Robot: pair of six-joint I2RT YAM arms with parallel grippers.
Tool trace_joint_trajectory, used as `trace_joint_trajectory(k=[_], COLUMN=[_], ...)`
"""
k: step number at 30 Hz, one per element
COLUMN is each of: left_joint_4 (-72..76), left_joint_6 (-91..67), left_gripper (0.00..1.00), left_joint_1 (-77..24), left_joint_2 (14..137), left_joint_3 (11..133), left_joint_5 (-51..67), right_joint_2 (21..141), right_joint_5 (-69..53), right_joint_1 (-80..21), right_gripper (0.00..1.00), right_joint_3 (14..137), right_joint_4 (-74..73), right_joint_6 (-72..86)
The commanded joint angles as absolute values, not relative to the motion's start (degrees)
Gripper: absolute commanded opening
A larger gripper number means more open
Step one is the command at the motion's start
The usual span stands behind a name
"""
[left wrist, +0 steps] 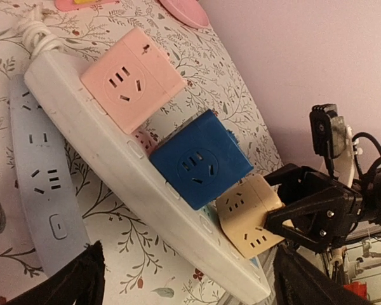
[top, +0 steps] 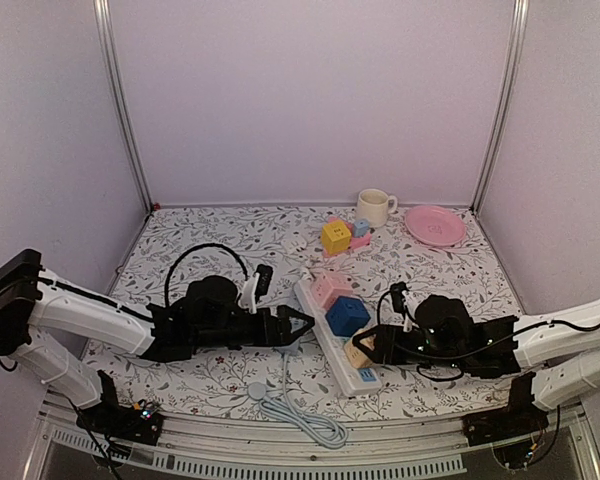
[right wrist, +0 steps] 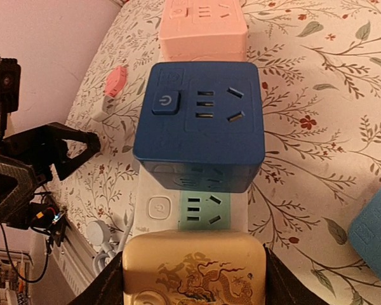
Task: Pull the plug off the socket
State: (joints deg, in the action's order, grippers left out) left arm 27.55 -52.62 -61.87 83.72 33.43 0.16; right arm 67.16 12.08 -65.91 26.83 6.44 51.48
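Observation:
A white power strip point(top: 318, 322) lies slanted on the flowered table and carries a pink cube point(top: 330, 289), a blue cube point(top: 348, 315) and a beige cube plug point(top: 358, 352) at its near end. My right gripper point(right wrist: 193, 283) is shut on the beige plug point(right wrist: 193, 267), one finger on each side; the left wrist view shows its fingers point(left wrist: 286, 206) pinching the plug point(left wrist: 247, 213). The plug sits on the strip point(right wrist: 155, 210), just in front of a bare green socket point(right wrist: 203, 210). My left gripper point(top: 306, 325) stands open just left of the strip point(left wrist: 114, 165), touching nothing.
A pale grey-blue strip point(left wrist: 41, 178) lies flat beside the white one. Its coiled cable point(top: 300, 415) rests near the front edge. At the back stand a white mug point(top: 375, 207), a pink plate point(top: 435, 225) and small coloured blocks point(top: 337, 237). Walls enclose three sides.

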Motion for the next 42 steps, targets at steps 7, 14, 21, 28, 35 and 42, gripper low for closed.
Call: trace_joint_trajectory(k=[7, 14, 21, 28, 35, 42], left_joint_4=[28.71, 32.02, 34.87, 34.97, 34.66, 25.86], left_joint_6=[-58.48, -61.06, -63.20, -63.19, -62.08, -58.87], left_gripper=[0.90, 0.84, 0.63, 0.34, 0.00, 0.00], left_joint_1=[-62.46, -62.66, -62.75, -62.76, -62.93, -64.33], left_joint_2=[86.06, 88.43, 88.39, 87.90, 87.01, 84.89], left_joint_3=[31.96, 31.75, 30.25, 30.06, 30.10, 32.91], left_joint_5=[-2.04, -3.83, -5.05, -5.11, -5.57, -11.06], right_joint_2=[69.42, 72.15, 71.85, 74.43, 76.30, 77.53], right_joint_5=[1.15, -1.23, -1.30, 0.87, 5.12, 8.38], right_joint_1=[-64.05, -64.08, -65.92, -69.19, -71.75, -72.77], right_gripper=[0.03, 0.03, 0.03, 0.03, 0.03, 0.03], right_joint_3=[23.22, 23.42, 24.01, 30.15, 35.80, 39.05], right_joint_4=[43.86, 47.80, 48.91, 40.84, 30.96, 24.50], right_joint_6=[53.13, 51.95, 49.29, 43.07, 38.24, 36.42])
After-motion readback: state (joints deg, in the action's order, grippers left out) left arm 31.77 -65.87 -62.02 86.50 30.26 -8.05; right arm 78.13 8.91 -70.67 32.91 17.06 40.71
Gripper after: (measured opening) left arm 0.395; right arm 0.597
